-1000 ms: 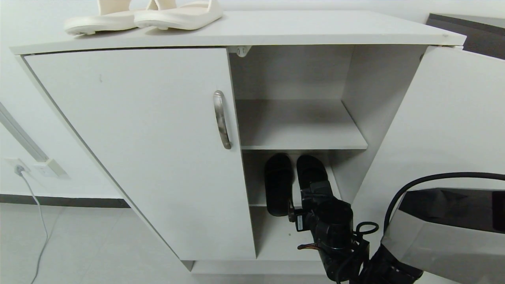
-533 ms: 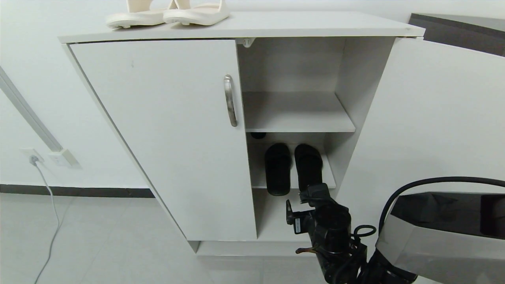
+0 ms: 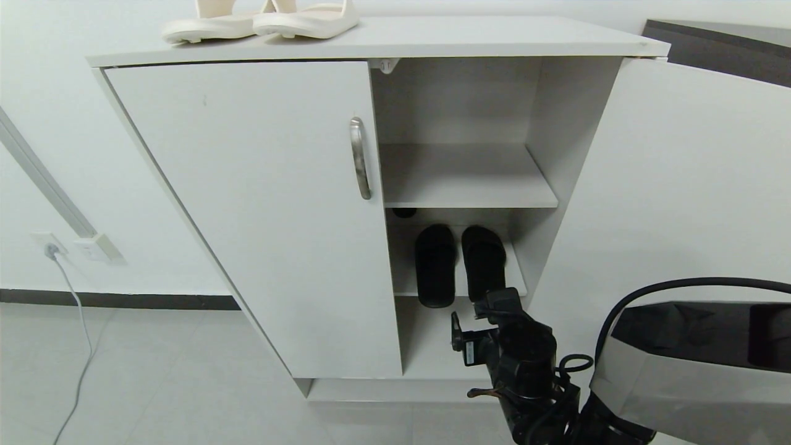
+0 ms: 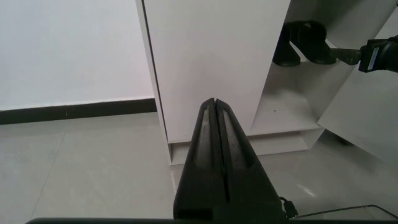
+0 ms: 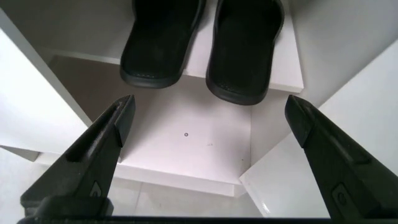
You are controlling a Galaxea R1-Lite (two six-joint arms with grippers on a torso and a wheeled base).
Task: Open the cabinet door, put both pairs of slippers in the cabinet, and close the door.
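The white cabinet (image 3: 383, 43) stood with its right door (image 3: 667, 185) swung wide for loading, cream slippers (image 3: 306, 25) on top not yet stowed, black slippers (image 3: 435, 266) paired on a lower shelf, the right gripper (image 5: 209, 115) splayed wide and empty before them, the left gripper (image 4: 215, 106) pinched together, seemingly unneeded.

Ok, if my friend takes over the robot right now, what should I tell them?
Left gripper: shut, empty, low before the closed left door.
Right gripper: open, empty, just before the black slippers, side by side on a shelf inside.
Cream slippers: on the cabinet top.
Done: right door open, black pair in.
Left: put cream pair in, shut the door.
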